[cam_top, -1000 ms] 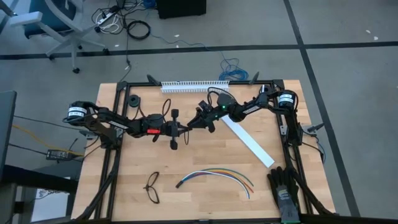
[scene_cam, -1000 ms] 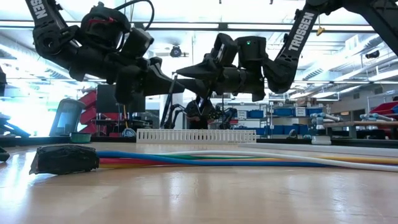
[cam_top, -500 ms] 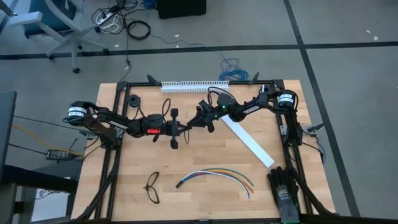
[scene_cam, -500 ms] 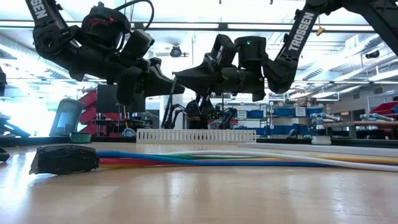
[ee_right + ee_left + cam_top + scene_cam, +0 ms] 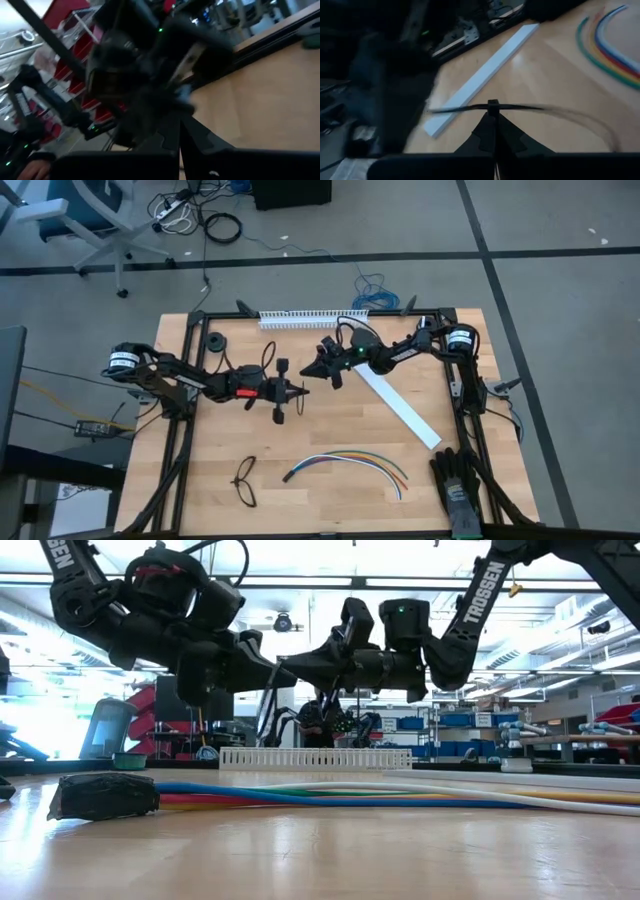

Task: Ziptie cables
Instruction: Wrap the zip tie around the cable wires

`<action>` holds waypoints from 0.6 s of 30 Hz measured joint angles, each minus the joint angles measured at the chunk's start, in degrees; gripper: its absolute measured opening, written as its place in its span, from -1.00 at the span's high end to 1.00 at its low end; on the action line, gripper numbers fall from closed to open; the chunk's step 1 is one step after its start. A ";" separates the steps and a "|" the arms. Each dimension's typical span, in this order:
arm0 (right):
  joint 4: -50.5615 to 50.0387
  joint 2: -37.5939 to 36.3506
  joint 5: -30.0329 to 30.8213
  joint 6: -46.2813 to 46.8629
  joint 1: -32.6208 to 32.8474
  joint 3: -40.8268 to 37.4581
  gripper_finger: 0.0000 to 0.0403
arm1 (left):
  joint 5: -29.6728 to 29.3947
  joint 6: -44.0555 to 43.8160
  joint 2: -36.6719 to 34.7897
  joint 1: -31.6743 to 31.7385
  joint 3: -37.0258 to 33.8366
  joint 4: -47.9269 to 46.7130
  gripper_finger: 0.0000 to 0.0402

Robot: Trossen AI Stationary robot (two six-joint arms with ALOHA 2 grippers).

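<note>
1. Two grippers, meeting above the table's (image 5: 200, 480) middle, nearer its far edge: left gripper (image 5: 300, 389), fingers pressed together, pinching the ziptie (image 5: 520, 106); right gripper (image 5: 312, 371), fingers pressed together just beside it.
2. One ziptie, thin and dark, held crosswise in the air.
3. One bundle of cables (image 5: 350, 463), lying near the middle of the near edge, well apart from both grippers.
4. A few loose dark zipties, near edge, left of the cables.
5. One white strip (image 5: 400, 409), slanting towards the right edge.
6. Bare wood between the grippers and the cables.
</note>
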 joint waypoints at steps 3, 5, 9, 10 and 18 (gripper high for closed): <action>0.06 0.00 0.41 0.04 -0.78 0.00 1.00 | 0.70 0.07 0.00 -0.35 0.00 -0.10 1.00; 0.36 0.00 0.73 0.07 -1.17 0.00 1.00 | 1.37 0.09 0.00 -0.54 0.00 -0.18 1.00; 0.46 0.00 -2.49 2.11 -1.81 0.00 1.00 | 0.09 0.20 0.00 -0.65 0.00 -0.51 1.00; 0.46 0.00 -4.11 2.82 -1.94 0.00 1.00 | -0.23 0.20 0.00 -0.58 0.00 -0.59 1.00; -1.01 -0.02 -12.68 4.71 -3.31 0.00 0.91 | -4.25 3.20 0.00 -0.43 0.00 -0.48 1.00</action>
